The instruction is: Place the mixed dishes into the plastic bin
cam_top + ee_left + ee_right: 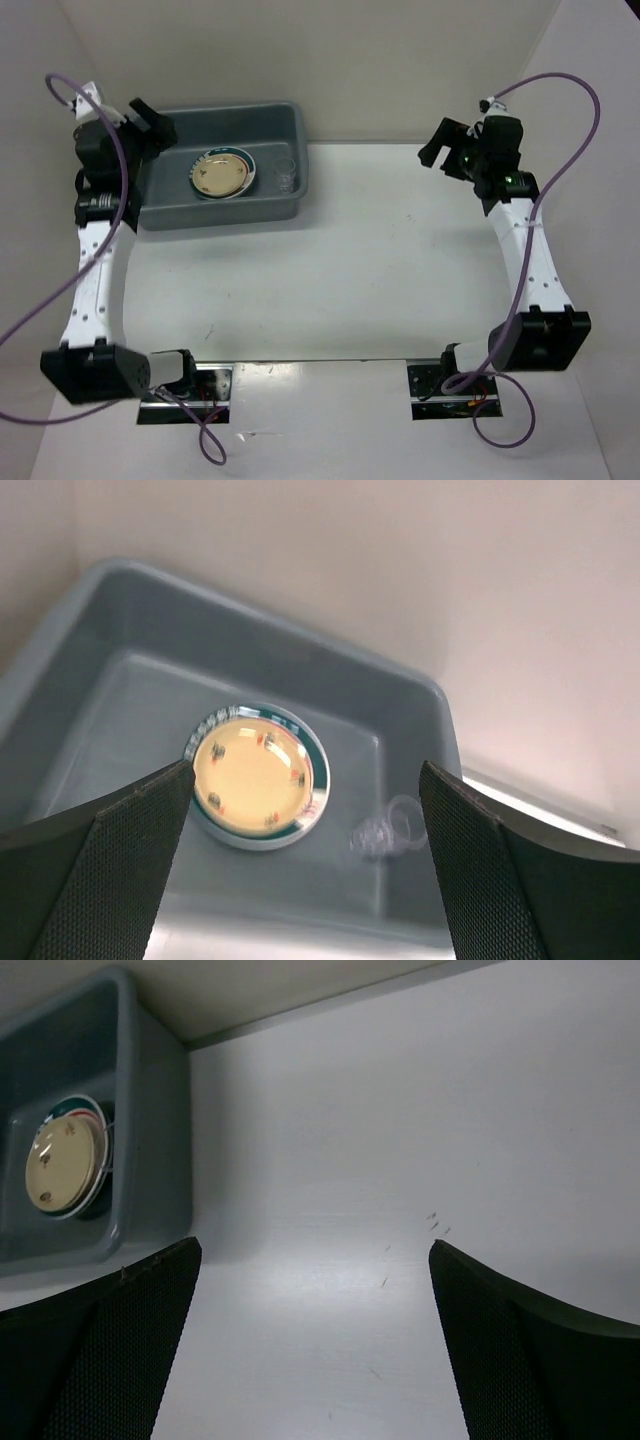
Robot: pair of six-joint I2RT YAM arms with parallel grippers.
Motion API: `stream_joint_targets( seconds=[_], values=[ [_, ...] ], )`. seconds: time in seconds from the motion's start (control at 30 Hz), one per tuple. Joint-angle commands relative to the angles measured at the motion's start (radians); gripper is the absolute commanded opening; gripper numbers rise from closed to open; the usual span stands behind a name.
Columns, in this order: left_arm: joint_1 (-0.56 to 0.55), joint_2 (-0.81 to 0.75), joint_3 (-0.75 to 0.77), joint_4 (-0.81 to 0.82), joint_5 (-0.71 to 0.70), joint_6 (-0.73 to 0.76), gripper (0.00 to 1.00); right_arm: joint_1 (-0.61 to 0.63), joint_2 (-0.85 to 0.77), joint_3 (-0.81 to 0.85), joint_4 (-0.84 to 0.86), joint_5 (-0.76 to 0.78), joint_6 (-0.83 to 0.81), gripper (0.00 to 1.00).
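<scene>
The grey plastic bin (pixel 160 214) stands at the table's far left. Inside it lies a stack of round plates (pixel 222 175), a cream-beige one with small red marks on top, teal rims showing under it. Clear cups (pixel 284 176) lie at the bin's right end. The left wrist view shows the bin (pixel 300 660), the plates (pixel 255 775) and the cups (pixel 388 832). My left gripper (pixel 150 122) is open and empty above the bin's left end. My right gripper (pixel 440 150) is open and empty, raised at the far right; its view shows the bin (pixel 150 1120) and plates (pixel 62 1160).
White walls close in the table at the back and both sides. The bin's rim stands well above the white tabletop (pixel 400 260). Purple cables loop off both arms.
</scene>
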Motion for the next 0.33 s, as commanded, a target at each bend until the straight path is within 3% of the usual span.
stream_joint_targets(
  seconds=[0.0,0.3],
  values=[
    [-0.029,-0.111,-0.174,-0.025,-0.048,0.018,1.00,0.007,-0.146,-0.101,0.075,-0.070,0.009,1.00],
    [-0.039,-0.427,-0.516,-0.078,-0.121,-0.091,1.00,0.037,-0.370,-0.350,0.044,-0.064,0.009,1.00]
  ],
)
